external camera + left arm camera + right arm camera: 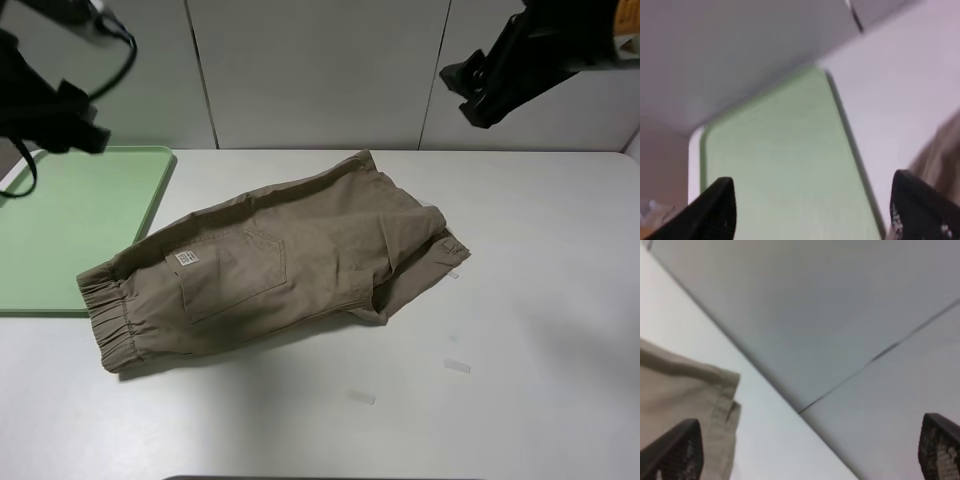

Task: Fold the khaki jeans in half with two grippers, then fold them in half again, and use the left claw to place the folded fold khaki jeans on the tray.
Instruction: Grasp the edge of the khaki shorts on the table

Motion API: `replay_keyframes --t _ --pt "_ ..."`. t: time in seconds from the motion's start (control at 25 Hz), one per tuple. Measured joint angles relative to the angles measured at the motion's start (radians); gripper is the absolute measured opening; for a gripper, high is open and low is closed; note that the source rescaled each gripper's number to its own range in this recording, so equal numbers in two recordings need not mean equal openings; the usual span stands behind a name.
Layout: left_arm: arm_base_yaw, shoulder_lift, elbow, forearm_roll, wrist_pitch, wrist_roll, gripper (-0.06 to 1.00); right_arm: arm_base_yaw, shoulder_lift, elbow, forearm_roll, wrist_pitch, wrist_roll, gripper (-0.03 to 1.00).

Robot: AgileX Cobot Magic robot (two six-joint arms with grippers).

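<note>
We see khaki-tan cotton jeans [280,265] lying on the white counter [540,300], waistband at the corner of the pale-green plastic tray [80,220], while the black left end effector [815,210] and right end effector [805,450] hang released above, so we should pinch matching corners evenly.

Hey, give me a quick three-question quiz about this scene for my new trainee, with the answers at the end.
1. True or false: the left gripper is holding the shorts.
2. Which end of the shorts lies nearest the tray? A) elastic waistband B) leg hems C) both equally
3. Is the right gripper open or shut?
Key: 1 false, it is open and empty. 2 A. 3 open.
</note>
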State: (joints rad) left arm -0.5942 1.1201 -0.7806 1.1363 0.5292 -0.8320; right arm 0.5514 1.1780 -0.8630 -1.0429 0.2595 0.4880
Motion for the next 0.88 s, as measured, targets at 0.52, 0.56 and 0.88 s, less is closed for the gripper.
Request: replay_keyframes --t 0.52,0.56,0.88 --pt "0.000 -0.490 -0.091 -0.187 0.027 0.162 0.92 0.000 -0.162 0.000 0.047 0.119 0.004 0.94" --pt "0.000 -0.534 -0.091 -0.239 0.044 0.218 0.93 0.000 -0.162 0.000 0.047 0.120 0.004 0.94" --pt "0.000 -0.765 -0.096 -0.738 0.252 0.706 0.93 0.000 -0.162 0.000 0.047 0.138 0.004 0.94"
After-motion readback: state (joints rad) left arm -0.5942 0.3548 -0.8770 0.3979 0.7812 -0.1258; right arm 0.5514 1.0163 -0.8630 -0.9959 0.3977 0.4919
